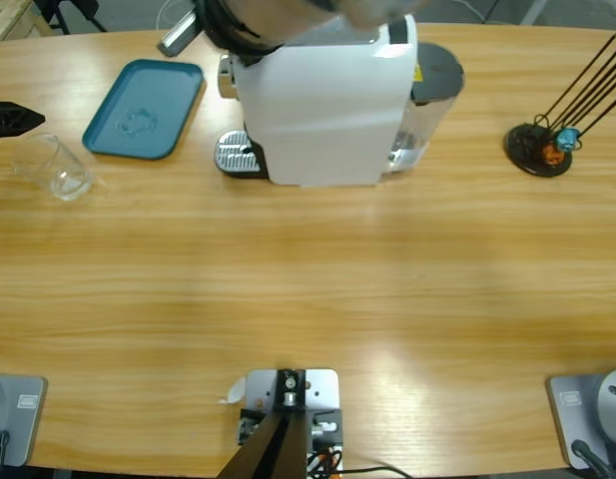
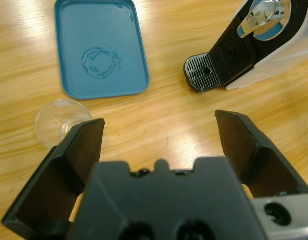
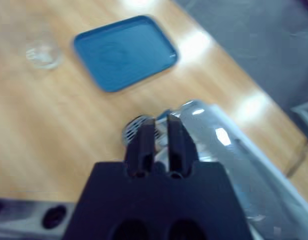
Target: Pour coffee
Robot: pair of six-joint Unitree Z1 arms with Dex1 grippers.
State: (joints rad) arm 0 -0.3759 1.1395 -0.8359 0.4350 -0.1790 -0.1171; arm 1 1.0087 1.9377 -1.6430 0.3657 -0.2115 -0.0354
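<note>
Left gripper (image 2: 158, 135) spread wide, empty, hovering over bare table. Clear glass (image 2: 61, 121) just beside the jaw at nine o'clock, blue tray (image 2: 101, 47) at eleven, coffee machine (image 2: 253, 45) at one. Right gripper (image 3: 161, 145) nearly closed, empty, above the machine. No coffee visible anywhere. Risk: glass clipped and toppled by a jaw closing off-centre.

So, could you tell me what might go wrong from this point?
The clear glass stands empty beside the blue tray, away from the coffee machine; brewing now would spill onto the drip grate. The open left gripper could tip the light glass when closing.
</note>
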